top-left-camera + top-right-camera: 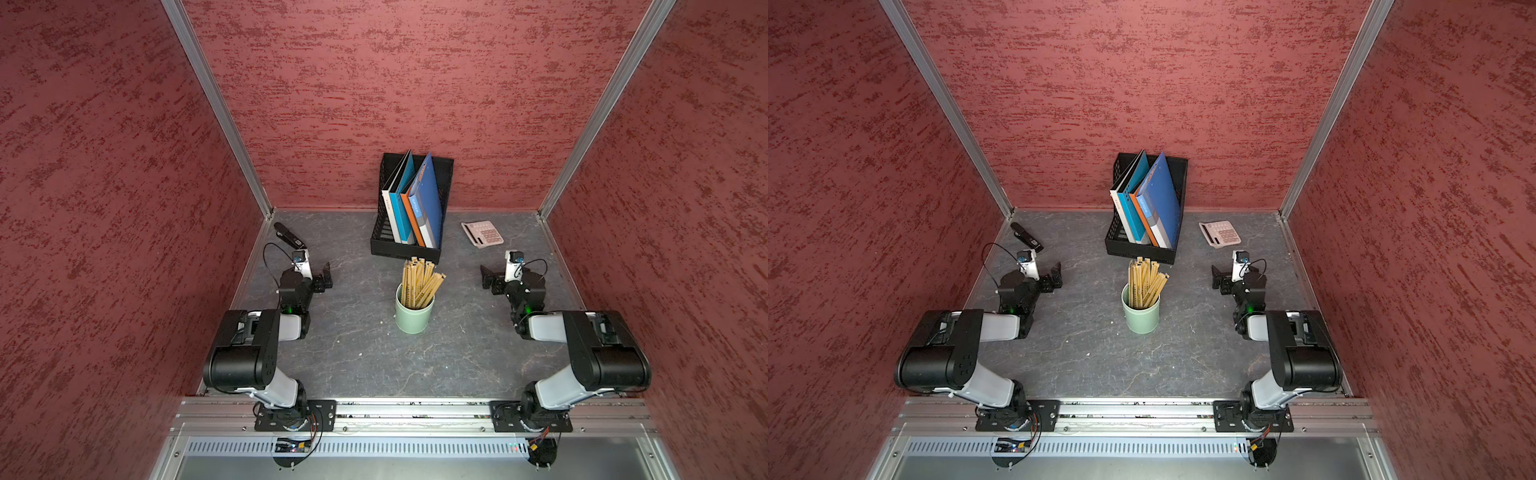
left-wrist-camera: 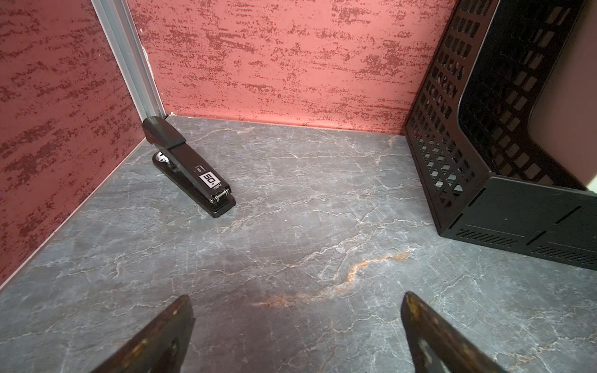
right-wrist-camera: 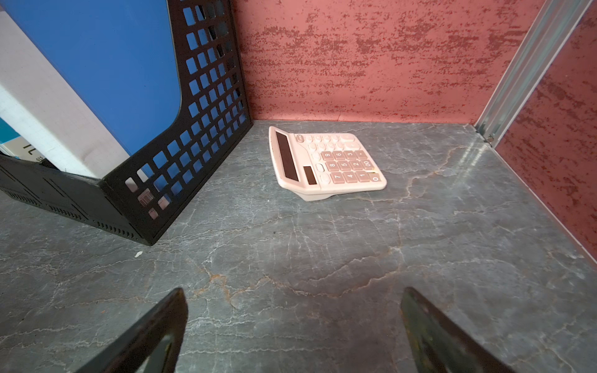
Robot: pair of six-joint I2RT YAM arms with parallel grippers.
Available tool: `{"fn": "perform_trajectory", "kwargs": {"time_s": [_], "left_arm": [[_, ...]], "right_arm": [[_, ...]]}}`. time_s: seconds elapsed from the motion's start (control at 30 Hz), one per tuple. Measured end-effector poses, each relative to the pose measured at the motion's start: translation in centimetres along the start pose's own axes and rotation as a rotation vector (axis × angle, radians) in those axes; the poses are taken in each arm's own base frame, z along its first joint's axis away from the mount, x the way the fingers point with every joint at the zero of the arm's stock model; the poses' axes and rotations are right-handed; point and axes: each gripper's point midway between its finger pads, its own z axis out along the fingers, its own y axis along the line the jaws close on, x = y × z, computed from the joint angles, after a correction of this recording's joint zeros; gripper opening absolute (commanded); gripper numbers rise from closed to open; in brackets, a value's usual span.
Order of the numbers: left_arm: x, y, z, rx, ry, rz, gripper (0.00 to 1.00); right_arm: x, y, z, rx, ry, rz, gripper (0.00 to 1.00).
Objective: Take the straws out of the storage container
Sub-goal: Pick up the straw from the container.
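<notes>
While L gripper (image 2: pixel 297 297) & R gripper (image 3: pixel 292 292) both gape wide w/ nothing held, the straws (image 1: pixel 419 282) stand bunched in the green cup (image 1: pixel 414 318), centre of the table (image 1: pixel 357 353): dark grey marbled top, red textured walls (image 1: pixel 415 83) on 3 sides. Both grippers hover well apart from the cup, either side. File holder (image 1: pixel 397 249) sits just behind the cup; stapler (image 1: pixel 286 235) back-L corner, calculator (image 1: pixel 482 234) back-R.

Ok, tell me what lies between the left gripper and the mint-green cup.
Only bare marbled tabletop lies between the left gripper and the mint-green cup, in both top views.
</notes>
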Motion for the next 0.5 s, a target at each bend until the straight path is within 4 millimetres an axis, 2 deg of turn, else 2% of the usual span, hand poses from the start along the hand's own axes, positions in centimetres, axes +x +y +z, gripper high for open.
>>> {"fn": "perform_trajectory", "kwargs": {"time_s": [0.17,0.33,0.4,0.43,0.5], "left_arm": [[0.0,0.1,0.0,-0.005,0.0,-0.001,1.0],[-0.8,1.3,-0.7,-0.091,0.019,-0.03,1.0],[-2.8,1.9,-1.0,-0.136,0.021,-0.048,1.0],[-4.4,2.1,-1.1,-0.16,0.012,-0.063,1.0],[-8.1,2.5,-1.6,-0.2,-0.014,-0.111,1.0]], "right_arm": [[0.0,0.0,0.0,0.0,0.0,0.0,0.99],[0.1,0.1,-0.1,-0.007,0.016,0.002,0.99],[-0.1,0.2,-0.1,-0.01,0.052,0.007,0.99],[-0.7,0.1,0.2,-0.006,0.078,0.013,0.99],[-3.2,-0.4,1.1,0.024,0.106,0.04,0.99]]}}
